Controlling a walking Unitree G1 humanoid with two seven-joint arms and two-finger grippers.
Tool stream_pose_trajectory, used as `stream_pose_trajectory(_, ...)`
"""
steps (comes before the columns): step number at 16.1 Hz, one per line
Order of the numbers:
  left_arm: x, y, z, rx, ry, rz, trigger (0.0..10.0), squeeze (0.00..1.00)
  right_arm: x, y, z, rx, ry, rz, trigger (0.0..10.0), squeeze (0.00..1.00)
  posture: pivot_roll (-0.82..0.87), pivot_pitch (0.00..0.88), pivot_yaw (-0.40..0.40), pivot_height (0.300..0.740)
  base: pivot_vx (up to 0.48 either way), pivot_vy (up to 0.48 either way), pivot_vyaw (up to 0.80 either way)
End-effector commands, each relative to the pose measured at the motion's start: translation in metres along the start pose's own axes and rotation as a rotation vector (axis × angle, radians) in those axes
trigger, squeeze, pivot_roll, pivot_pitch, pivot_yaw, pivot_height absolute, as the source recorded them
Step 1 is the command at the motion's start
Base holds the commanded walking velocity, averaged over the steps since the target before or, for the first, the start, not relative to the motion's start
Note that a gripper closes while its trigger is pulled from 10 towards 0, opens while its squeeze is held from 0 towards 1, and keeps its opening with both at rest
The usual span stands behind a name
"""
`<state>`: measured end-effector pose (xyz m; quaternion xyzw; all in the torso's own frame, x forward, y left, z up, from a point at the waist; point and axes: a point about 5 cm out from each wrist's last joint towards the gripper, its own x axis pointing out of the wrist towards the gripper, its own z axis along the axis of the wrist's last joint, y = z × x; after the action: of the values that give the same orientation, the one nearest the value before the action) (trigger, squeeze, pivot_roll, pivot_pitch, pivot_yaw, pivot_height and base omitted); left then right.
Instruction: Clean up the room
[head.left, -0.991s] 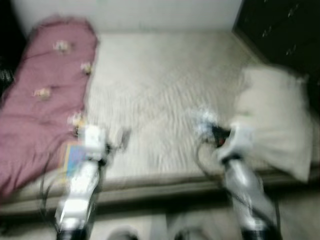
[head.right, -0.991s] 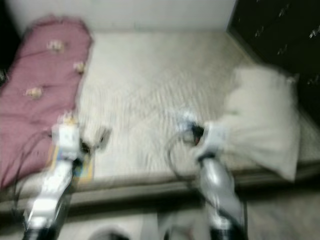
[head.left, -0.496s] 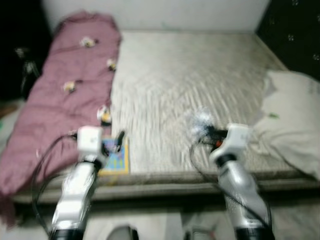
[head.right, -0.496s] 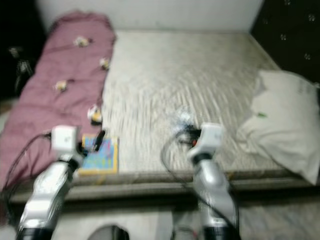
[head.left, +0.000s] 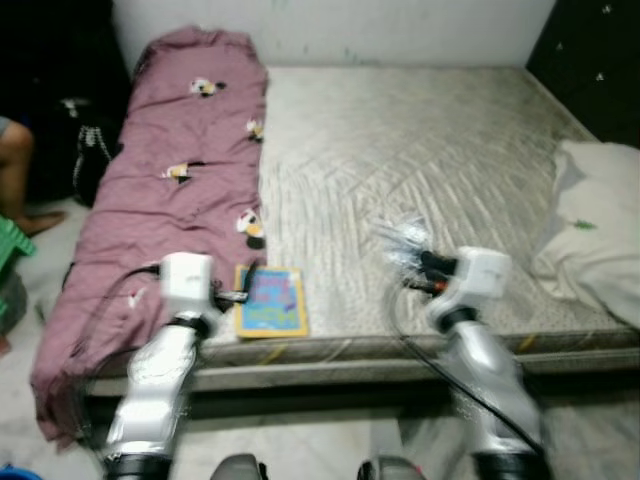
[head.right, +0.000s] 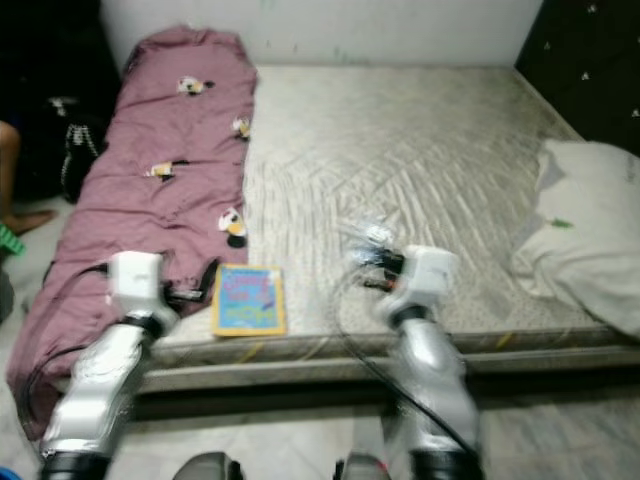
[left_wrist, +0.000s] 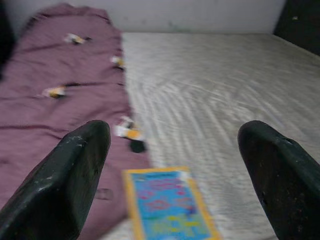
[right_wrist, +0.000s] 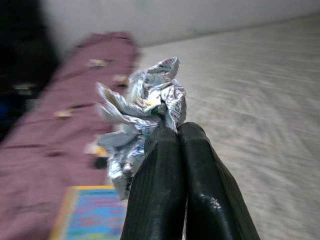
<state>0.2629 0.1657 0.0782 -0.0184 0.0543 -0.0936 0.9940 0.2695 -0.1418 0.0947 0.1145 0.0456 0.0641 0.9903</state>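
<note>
The right gripper is clamped on a crumpled, shiny silver wrapper, held above the mattress near its front edge. The left gripper is spread wide above a flat, glossy blue book with a yellow border. A soft maroon blanket lies alongside the book; a white pillow lies at the mattress's right.

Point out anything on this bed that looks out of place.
A colourful book lies at the near edge of the bare mattress, beside the maroon blanket that hangs off the bed's side. The pillow sits at the far right edge. The right gripper pinches a crumpled silvery wrapper.
</note>
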Motion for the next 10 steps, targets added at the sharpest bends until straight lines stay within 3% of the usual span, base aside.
stream_pose_trajectory(1,0.0029,-0.0076,0.0021,-0.009,-0.010,-0.023,10.0,0.00,-0.0019,-0.0092,0.0042,-0.014,-0.011,-0.026,10.0,0.00,-0.03,0.023,0.001,0.740,0.000,0.480,0.00)
stream_pose_trajectory(10,0.0051,-0.0066,0.0027,0.000,-0.013,-0.008,10.0,0.00,0.0001,-0.0074,0.0048,-0.031,-0.014,-0.009,10.0,0.00,-0.03,0.022,0.000,0.740,0.000,0.480,0.00)
